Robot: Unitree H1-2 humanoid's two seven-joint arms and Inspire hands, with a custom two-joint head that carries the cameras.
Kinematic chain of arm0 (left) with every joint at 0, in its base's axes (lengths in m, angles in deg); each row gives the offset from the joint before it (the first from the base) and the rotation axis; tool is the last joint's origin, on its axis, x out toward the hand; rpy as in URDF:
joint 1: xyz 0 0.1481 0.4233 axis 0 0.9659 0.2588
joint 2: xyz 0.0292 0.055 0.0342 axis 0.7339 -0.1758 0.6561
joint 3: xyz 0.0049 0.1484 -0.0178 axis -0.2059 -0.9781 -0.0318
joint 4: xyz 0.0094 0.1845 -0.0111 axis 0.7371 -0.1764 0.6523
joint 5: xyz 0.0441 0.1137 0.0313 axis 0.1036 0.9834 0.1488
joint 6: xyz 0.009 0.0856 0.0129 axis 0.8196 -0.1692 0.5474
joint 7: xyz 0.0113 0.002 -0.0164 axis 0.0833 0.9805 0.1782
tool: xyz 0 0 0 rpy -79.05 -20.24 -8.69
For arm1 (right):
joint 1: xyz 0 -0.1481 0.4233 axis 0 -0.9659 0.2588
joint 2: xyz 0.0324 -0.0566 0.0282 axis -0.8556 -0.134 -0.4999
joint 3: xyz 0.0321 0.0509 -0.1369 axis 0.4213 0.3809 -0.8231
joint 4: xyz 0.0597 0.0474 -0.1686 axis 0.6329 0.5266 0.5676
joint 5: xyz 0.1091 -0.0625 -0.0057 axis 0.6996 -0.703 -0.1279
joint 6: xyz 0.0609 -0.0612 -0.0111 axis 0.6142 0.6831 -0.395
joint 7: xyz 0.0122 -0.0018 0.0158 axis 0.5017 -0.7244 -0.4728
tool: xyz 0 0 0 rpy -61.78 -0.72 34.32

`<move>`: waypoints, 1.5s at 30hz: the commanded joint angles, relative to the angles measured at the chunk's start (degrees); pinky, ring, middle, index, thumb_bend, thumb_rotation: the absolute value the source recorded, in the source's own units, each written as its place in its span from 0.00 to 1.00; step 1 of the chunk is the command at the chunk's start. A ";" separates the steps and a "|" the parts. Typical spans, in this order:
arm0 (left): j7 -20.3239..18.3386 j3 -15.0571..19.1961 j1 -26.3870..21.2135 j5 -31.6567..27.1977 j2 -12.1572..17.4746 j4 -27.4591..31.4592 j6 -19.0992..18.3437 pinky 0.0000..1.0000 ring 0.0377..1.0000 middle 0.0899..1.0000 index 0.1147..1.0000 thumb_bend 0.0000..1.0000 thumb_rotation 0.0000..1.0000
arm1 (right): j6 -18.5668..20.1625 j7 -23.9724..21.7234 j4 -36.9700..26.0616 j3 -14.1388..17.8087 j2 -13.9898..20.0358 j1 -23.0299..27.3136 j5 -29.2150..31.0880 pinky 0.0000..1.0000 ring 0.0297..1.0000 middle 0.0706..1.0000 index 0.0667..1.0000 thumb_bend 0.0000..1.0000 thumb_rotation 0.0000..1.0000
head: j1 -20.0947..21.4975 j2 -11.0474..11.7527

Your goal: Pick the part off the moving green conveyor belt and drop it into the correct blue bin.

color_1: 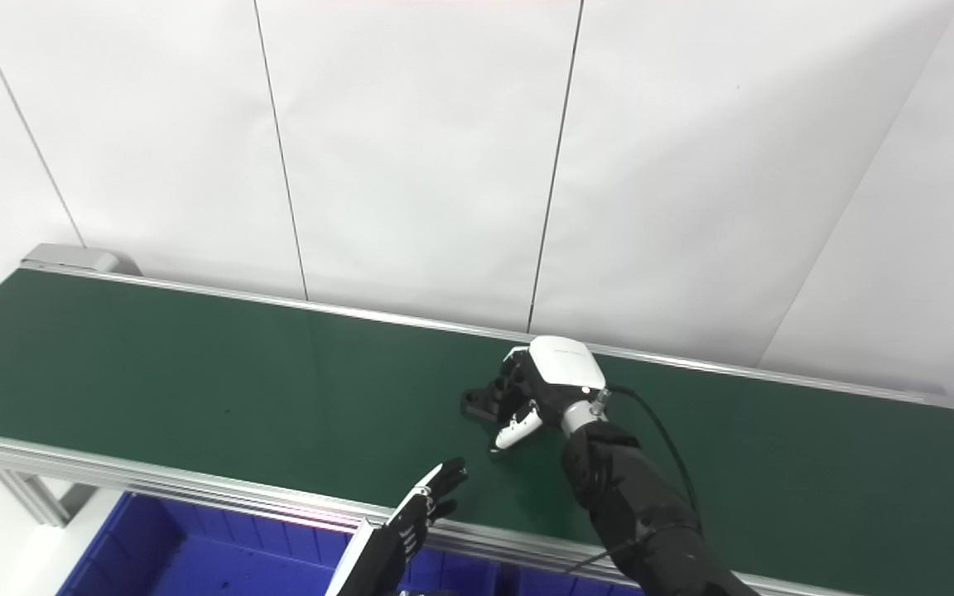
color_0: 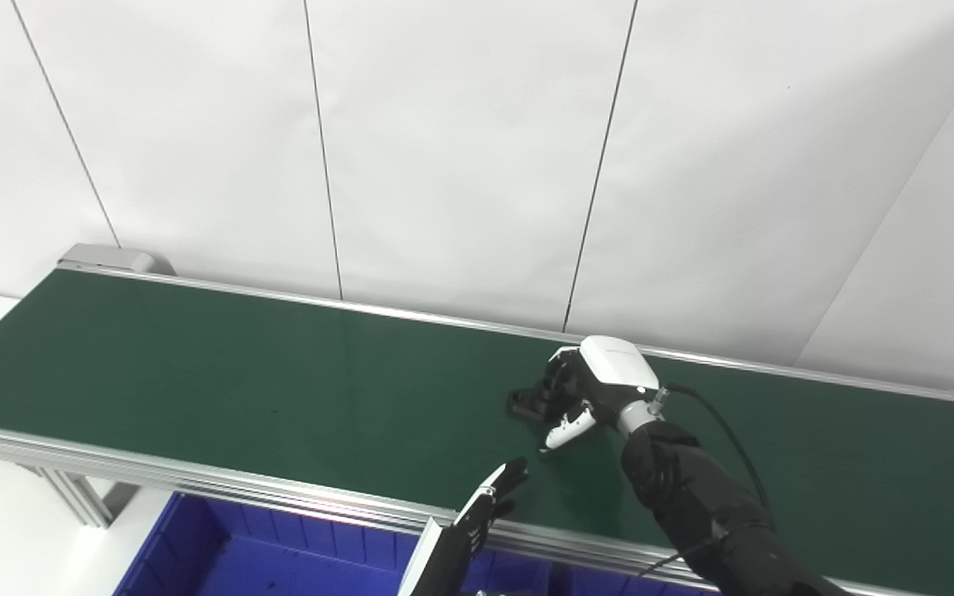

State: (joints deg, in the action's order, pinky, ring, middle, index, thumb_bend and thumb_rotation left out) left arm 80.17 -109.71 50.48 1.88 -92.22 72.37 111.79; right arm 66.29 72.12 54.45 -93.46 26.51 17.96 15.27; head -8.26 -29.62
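Nearest, the blue bin (color_0: 220, 546) sits under the belt's near rail, with the left hand (color_0: 489, 501) hovering above it, fingers spread and empty. Farther out on the green conveyor belt (color_0: 195, 372), the right hand (color_0: 585, 393) is curled over the dark part (color_0: 531, 401); can't tell if it's actually clamped. Looks like the grab step, so next is a firm close, then lift.
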 commanded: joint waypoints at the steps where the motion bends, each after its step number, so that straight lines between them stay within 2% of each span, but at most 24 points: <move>1: -0.74 -1.35 2.84 0.51 -1.80 1.90 0.35 0.91 0.95 0.92 0.91 0.97 0.72 | 2.17 0.58 0.16 -0.50 1.01 1.68 -0.48 0.39 0.49 0.57 0.50 0.59 0.13 | -0.05 -0.14; 3: -0.87 -1.32 2.93 0.66 -1.67 2.03 0.45 0.90 0.94 0.92 0.92 0.96 0.73 | 2.09 1.37 0.85 -0.96 1.09 1.67 -0.83 0.31 0.41 0.46 0.48 0.53 0.03 | -0.06 -0.30; 4: -0.92 -1.28 3.00 0.74 -1.65 2.07 0.51 0.89 0.94 0.92 0.92 0.96 0.73 | 2.46 1.29 0.89 -1.08 1.08 1.64 -0.88 0.30 0.40 0.44 0.48 0.52 0.01 | -0.07 -0.33; 12: -1.22 -1.12 3.31 0.91 -1.94 2.35 0.23 0.88 0.93 0.91 0.91 0.97 0.73 | 3.76 -0.40 -0.04 -0.89 1.01 1.76 0.30 0.35 0.41 0.48 0.45 0.52 0.00 | 0.04 -0.63; 21: -1.48 -1.22 3.50 1.14 -2.06 2.94 -0.21 0.90 0.95 0.92 0.92 0.96 0.73 | 5.15 -2.98 -1.02 -1.70 1.53 1.50 0.18 0.35 0.42 0.48 0.45 0.52 0.00 | -0.18 -0.77; 28: -1.66 -1.23 3.53 1.04 -2.14 3.20 -0.53 0.91 0.96 0.92 0.93 0.96 0.73 | 5.51 -5.08 -2.74 -1.00 2.29 0.85 1.59 0.36 0.41 0.49 0.45 0.52 0.00 | 0.40 -1.07; 30: -1.86 -1.20 3.67 0.83 -2.13 3.50 -1.07 0.92 0.96 0.93 0.93 0.97 0.73 | 4.37 -4.69 -4.66 -0.95 3.00 0.19 1.86 0.35 0.40 0.48 0.45 0.52 0.00 | 0.80 -1.24; 33: -1.99 -1.06 3.77 0.80 -1.96 3.58 -0.97 0.91 0.96 0.93 0.94 0.97 0.74 | 3.51 -4.88 -11.99 -0.92 5.08 -1.47 1.41 0.34 0.39 0.47 0.46 0.52 0.00 | 1.95 -1.51; 37: -2.31 -0.87 3.64 0.19 -1.69 3.37 -0.29 0.91 0.96 0.94 0.94 0.96 0.74 | 5.11 -7.74 -22.47 -0.67 8.18 -3.49 0.05 0.34 0.38 0.46 0.46 0.52 0.00 | 2.98 -1.90; 40: -2.41 -0.66 3.58 0.16 -1.35 3.52 0.03 0.91 0.96 0.94 0.94 0.94 0.75 | 5.41 -8.94 -28.64 -0.05 10.10 -4.94 -1.28 0.29 0.37 0.44 0.48 0.52 0.00 | 4.00 -2.42; 41: -2.47 -0.61 3.56 0.07 -1.26 3.52 0.12 0.91 0.96 0.94 0.95 0.93 0.76 | 5.51 -9.21 -30.42 0.20 10.64 -5.45 -1.68 0.24 0.36 0.42 0.48 0.52 0.00 | 4.00 -2.42; 43: -2.63 -0.49 3.60 -0.12 -1.02 3.59 0.17 0.91 0.95 0.94 0.95 0.92 0.76 | 6.03 -10.18 -35.12 0.22 12.20 -6.57 -3.30 0.23 0.36 0.42 0.48 0.52 0.00 | 4.78 -2.64; 45: -2.64 -0.36 3.65 -0.02 -0.82 3.71 0.12 0.91 0.95 0.93 0.95 0.92 0.77 | 5.69 -10.92 -38.70 0.55 13.32 -7.54 -4.10 0.26 0.36 0.44 0.49 0.52 0.00 | 5.47 -2.89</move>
State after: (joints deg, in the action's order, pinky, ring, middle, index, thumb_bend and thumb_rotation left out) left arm 78.05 -109.17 53.09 2.56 -91.26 74.28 110.08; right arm 71.11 61.24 18.64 -93.78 38.92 9.65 12.19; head -2.73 -32.43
